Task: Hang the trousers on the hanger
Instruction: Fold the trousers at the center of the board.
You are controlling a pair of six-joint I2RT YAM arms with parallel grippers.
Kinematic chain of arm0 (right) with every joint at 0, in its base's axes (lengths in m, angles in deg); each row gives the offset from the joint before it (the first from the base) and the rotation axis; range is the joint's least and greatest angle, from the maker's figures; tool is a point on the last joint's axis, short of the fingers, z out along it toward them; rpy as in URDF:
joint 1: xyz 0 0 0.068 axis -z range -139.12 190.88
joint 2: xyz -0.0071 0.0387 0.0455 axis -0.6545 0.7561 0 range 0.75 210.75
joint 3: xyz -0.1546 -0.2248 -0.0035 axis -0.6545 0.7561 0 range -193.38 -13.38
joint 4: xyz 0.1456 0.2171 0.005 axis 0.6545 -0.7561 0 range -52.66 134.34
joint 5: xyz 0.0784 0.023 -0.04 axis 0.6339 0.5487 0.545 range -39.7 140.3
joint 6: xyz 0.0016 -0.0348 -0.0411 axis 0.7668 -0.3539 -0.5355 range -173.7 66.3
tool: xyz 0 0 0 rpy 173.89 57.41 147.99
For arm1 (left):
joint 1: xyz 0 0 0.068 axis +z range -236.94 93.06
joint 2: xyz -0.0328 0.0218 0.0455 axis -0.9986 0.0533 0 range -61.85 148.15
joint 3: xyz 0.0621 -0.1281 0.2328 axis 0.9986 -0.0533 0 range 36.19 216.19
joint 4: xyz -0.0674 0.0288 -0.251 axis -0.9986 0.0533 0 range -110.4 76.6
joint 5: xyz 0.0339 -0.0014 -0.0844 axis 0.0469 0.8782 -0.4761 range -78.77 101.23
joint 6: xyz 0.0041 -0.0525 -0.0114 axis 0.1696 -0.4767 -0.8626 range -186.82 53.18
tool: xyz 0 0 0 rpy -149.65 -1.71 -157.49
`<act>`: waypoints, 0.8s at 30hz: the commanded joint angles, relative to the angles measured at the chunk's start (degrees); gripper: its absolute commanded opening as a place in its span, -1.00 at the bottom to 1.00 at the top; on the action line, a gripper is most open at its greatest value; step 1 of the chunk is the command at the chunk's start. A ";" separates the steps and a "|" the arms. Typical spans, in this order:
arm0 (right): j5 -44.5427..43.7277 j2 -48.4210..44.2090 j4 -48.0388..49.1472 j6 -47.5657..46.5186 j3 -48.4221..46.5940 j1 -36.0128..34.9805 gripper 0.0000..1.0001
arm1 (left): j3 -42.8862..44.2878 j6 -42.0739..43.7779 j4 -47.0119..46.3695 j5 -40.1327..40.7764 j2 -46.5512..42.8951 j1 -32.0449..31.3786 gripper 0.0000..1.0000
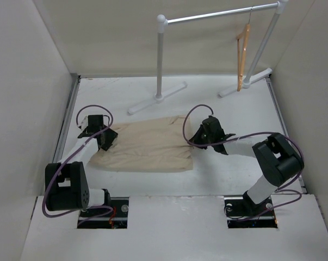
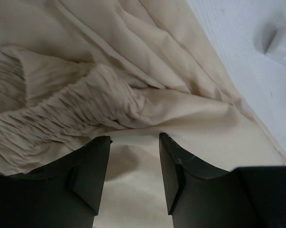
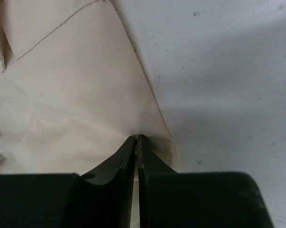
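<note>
The beige trousers [image 1: 147, 144] lie folded and wrinkled on the white table between my two arms. The wooden hanger [image 1: 242, 54] hangs by its hook from the white rail at the back right. My left gripper [image 1: 107, 137] is at the trousers' left end; in the left wrist view it [image 2: 134, 138] is open, its jaws resting on the cloth [image 2: 133, 61] beside the gathered waistband. My right gripper [image 1: 197, 136] is at the trousers' right edge; in the right wrist view it [image 3: 137, 137] is shut on a pinch of the cloth [image 3: 76, 95] near its edge.
The white garment rail [image 1: 218, 15] stands at the back on two feet [image 1: 155, 99] just beyond the trousers. White walls close in the left, right and back sides. Bare table [image 3: 218, 71] lies right of the trousers.
</note>
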 commanded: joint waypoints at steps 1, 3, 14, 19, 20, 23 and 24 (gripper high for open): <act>-2.96 -1.60 1.94 2.38 2.85 -0.61 -0.73 | -0.84 0.87 -3.49 0.79 -0.14 3.02 -0.13; -3.22 -2.39 1.68 2.30 3.11 -0.61 -0.70 | -0.93 0.96 -3.32 0.53 -0.14 4.43 -0.12; -1.65 -24.78 -13.67 -2.18 -0.39 -3.59 0.08 | 5.31 0.52 3.97 -3.78 -12.96 0.75 -0.04; -0.49 -37.79 -28.26 -7.01 -11.79 -7.90 -0.49 | 6.19 0.43 6.44 -1.85 -17.18 -7.85 -0.05; -0.93 -39.38 -30.81 -8.41 -15.66 -8.08 -0.64 | 5.84 0.43 6.70 -0.89 -17.45 -10.48 -0.05; -1.73 -40.80 -36.54 -13.51 -28.92 -4.85 -0.75 | 5.66 0.17 6.97 1.92 -16.67 -19.53 -0.11; -1.47 -40.02 -38.12 -15.61 -33.75 -1.87 -0.75 | 6.01 -0.01 6.97 3.15 -16.05 -22.78 -0.14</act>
